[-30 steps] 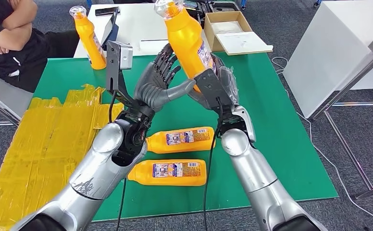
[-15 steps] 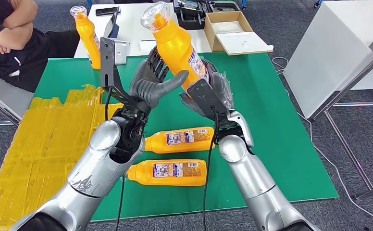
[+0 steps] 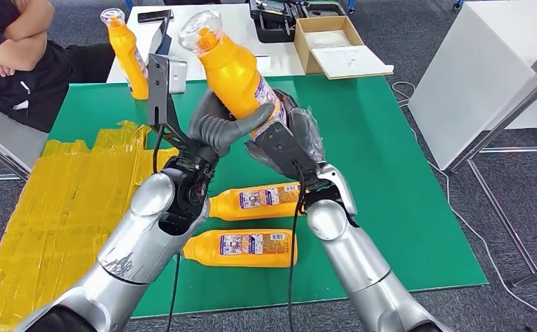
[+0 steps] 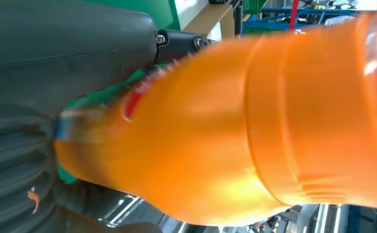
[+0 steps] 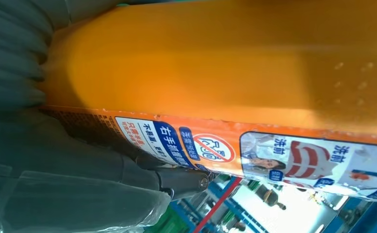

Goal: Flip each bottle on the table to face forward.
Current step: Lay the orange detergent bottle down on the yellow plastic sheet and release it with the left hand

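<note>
Together the left hand [image 3: 223,128] and the right hand [image 3: 284,142] clasp one orange bottle [image 3: 234,72] from opposite sides, raised above the middle of the green table [image 3: 390,180], its clear cap tilted up and toward the left; two more bottles [image 3: 259,201] [image 3: 241,248] lie flat near the front edge, labels up; a fourth bottle [image 3: 127,55] stands upright at the far left corner, near a seated person [image 3: 16,55].
</note>
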`<control>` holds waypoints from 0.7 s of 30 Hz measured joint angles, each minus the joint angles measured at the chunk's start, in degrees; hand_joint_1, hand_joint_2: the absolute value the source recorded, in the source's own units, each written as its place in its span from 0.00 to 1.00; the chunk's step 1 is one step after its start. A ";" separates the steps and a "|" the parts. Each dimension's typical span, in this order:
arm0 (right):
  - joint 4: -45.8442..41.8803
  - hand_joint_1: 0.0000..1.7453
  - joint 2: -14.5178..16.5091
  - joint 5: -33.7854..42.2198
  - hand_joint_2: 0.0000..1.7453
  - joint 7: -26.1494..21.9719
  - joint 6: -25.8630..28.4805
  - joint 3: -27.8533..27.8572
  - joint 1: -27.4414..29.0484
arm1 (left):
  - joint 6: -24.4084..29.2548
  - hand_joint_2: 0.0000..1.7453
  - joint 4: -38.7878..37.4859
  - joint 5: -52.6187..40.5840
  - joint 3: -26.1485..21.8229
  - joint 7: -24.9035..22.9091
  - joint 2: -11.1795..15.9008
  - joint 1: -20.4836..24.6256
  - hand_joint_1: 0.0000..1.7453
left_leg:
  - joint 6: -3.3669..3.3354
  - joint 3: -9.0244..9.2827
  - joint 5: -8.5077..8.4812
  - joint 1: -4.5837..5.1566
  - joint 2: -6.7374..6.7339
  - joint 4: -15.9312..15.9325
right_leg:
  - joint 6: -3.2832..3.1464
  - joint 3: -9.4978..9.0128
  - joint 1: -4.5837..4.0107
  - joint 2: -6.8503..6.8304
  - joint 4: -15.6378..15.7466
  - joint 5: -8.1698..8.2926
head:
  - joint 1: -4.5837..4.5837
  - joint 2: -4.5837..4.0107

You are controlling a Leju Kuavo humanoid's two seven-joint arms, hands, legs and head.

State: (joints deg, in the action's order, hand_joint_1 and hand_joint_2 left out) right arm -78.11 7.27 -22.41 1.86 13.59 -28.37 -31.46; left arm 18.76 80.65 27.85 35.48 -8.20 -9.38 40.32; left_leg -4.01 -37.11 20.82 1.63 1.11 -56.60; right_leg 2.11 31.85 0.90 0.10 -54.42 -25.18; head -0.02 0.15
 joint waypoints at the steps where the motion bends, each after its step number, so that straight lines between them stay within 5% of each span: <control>1: -0.07 1.00 0.04 0.08 1.00 0.06 -0.02 -0.67 0.04 | 0.10 1.00 0.00 0.14 0.08 -0.02 0.00 0.01 0.00 | 0.00 0.00 0.00 0.00 0.00 0.00 | 0.00 0.00 0.00 0.00 0.00 0.00 | 0.00 0.00; 9: -0.22 1.00 0.16 1.89 1.00 1.87 0.18 -6.03 0.29 | 1.32 1.00 0.02 0.90 0.28 -0.08 0.19 -0.03 0.03 | 0.01 0.00 0.00 -0.01 0.02 0.01 | -0.02 -0.01 0.01 -0.01 0.00 -0.02 | 0.01 0.00; 13: 0.03 1.00 0.16 3.14 1.00 2.38 0.46 -7.22 0.25 | 1.68 1.00 0.02 1.16 0.33 0.04 0.42 -0.10 0.96 | 0.00 -0.01 -0.01 0.00 0.02 0.00 | -0.02 -0.01 0.01 -0.01 0.00 -0.01 | 0.00 0.00; 21: 0.93 1.00 -0.33 5.51 1.00 2.62 1.96 -9.25 -0.21 | 1.89 1.00 0.14 1.69 0.74 0.86 1.20 -0.27 1.00 | 0.01 -0.01 -0.01 0.00 0.02 0.00 | -0.02 -0.01 0.01 -0.01 0.00 -0.01 | -0.01 0.00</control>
State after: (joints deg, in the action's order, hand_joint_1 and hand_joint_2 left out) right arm -77.18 6.94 -16.90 4.48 15.55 -37.62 -31.67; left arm 20.65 80.79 29.53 36.22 -7.34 -8.17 40.05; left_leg -4.00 -37.12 20.81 1.63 1.13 -56.60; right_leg 2.09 31.84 0.90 0.09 -54.42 -25.19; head -0.02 0.15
